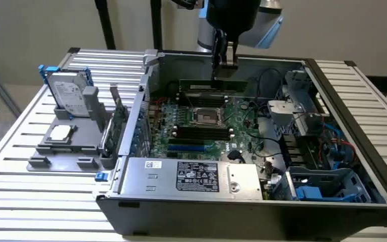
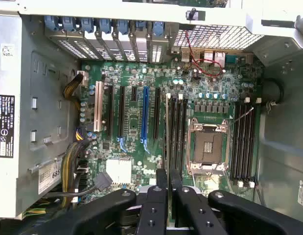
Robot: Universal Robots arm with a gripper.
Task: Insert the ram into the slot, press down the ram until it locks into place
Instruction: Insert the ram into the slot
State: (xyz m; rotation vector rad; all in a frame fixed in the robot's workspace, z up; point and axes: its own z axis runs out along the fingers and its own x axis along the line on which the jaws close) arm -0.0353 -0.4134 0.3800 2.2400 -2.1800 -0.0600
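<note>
The gripper [image 1: 223, 74] is clenched on the ram [image 1: 213, 84]. It pinches the green stick at the middle of its upper edge, so the stick hangs level with its long side parallel to the board and its contact edge pointing down, the attitude a memory socket demands. The stick is held in the air inside the open computer case [image 1: 355, 166], above the motherboard [image 1: 241, 128] and toward the case's far wall in the exterior view, touching nothing else and not seated. In the wrist view it shows edge-on as a thin pale line running away from the gripper, parallel to and just beside the slot [image 2: 176, 132]. That slot is one of a bank of long black sockets alongside the empty processor socket [image 2: 206, 147]. The grip evidently keeps the stick lined up with the bank, though I cannot tell which socket it stands over. A blue slot [image 2: 144, 115] lies beyond the bank, on the side away from the processor socket. The power supply [image 1: 190, 176] at the case's near edge carries a black label whose print is too small to read. A white sticker [image 2: 56, 172] beside the cables shows the digits "685". On the slatted table [image 1: 18, 191], at the exterior view's left, a hard drive [image 1: 69, 93] stands upright in a blue frame, its label unreadable.
</note>
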